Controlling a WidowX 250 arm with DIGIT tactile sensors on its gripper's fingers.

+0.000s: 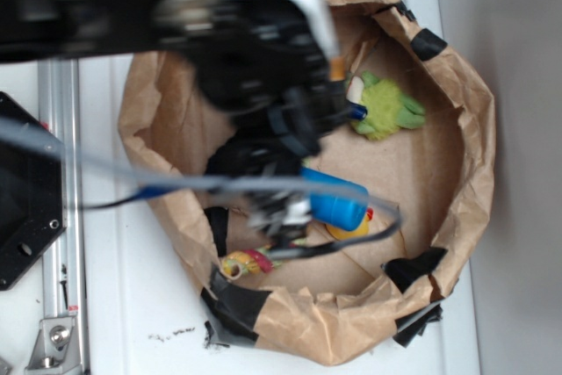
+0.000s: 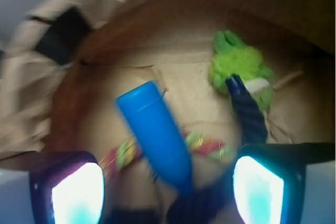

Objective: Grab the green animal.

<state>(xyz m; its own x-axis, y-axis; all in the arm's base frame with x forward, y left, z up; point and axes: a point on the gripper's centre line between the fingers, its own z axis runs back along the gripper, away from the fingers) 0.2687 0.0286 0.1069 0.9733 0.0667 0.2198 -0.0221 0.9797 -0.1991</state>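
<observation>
The green animal (image 1: 386, 107) is a fuzzy lime-green plush lying at the far right inside a crumpled brown paper basin (image 1: 474, 173). In the wrist view the green animal (image 2: 239, 64) sits up and to the right of my gripper, well clear of it. My gripper (image 2: 168, 182) is open, its two glowing pads (image 2: 79, 192) wide apart. A blue bottle (image 2: 155, 135) lies slanted in the gap in front of the fingers, not held. From outside, my blurred gripper (image 1: 281, 208) hovers over the basin's left half.
A blue bottle (image 1: 338, 199) rests over a yellow rubber duck (image 1: 351, 230). A multicoloured rope (image 1: 246, 263) lies at the basin's near edge; the rope (image 2: 205, 145) runs behind the bottle. A dark blue striped thing (image 2: 247, 111) touches the plush. Black tape patches (image 1: 413, 270) mark the rim.
</observation>
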